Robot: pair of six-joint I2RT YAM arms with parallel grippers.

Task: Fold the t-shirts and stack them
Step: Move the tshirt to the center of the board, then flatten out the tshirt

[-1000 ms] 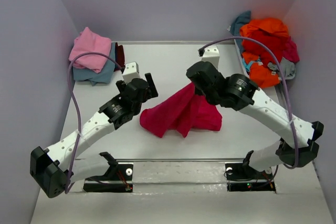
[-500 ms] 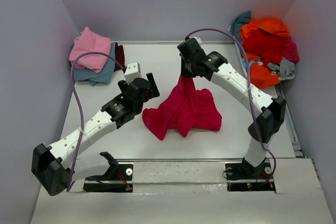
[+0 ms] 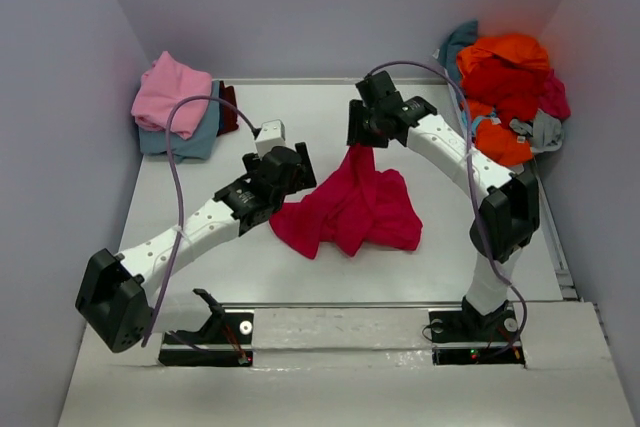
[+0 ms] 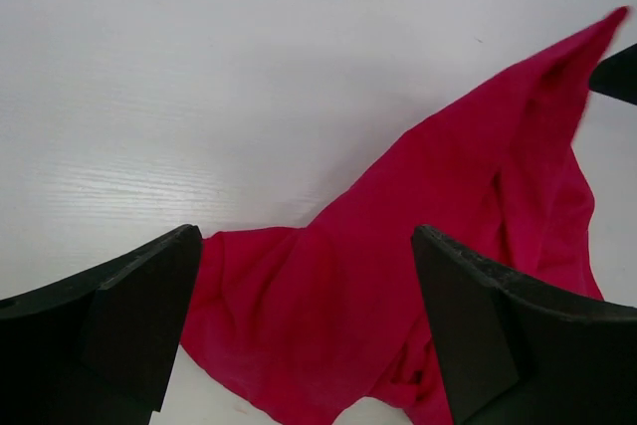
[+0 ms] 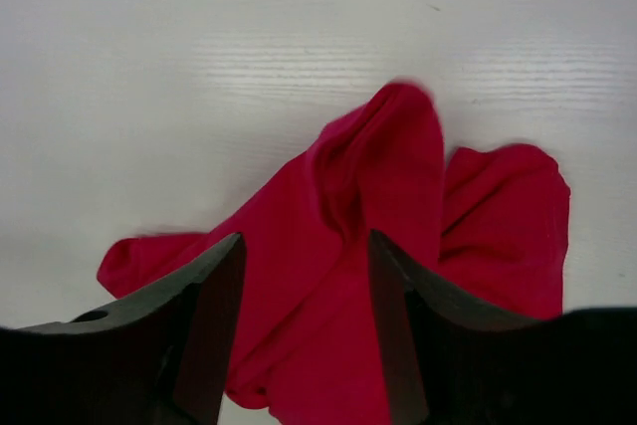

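Magenta-red tee (image 3: 350,212) crumpled at centre of table (image 3: 300,117). Left fingers (image 4: 129,316) spread wide, straddling its 9 o'clock edge. Right fingers (image 5: 204,325) partly apart over its 12 o'clock peak; cloth shows in the gap and looks unpinched.

walls (image 3: 330,7) – plain lavender-grey, three sides | table (image 3: 380,277) – white, faint wood grain

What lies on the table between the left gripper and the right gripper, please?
The crumpled magenta-red t-shirt, its raised corner reaching toward the right gripper and its left edge by the left gripper; the top view shows this.
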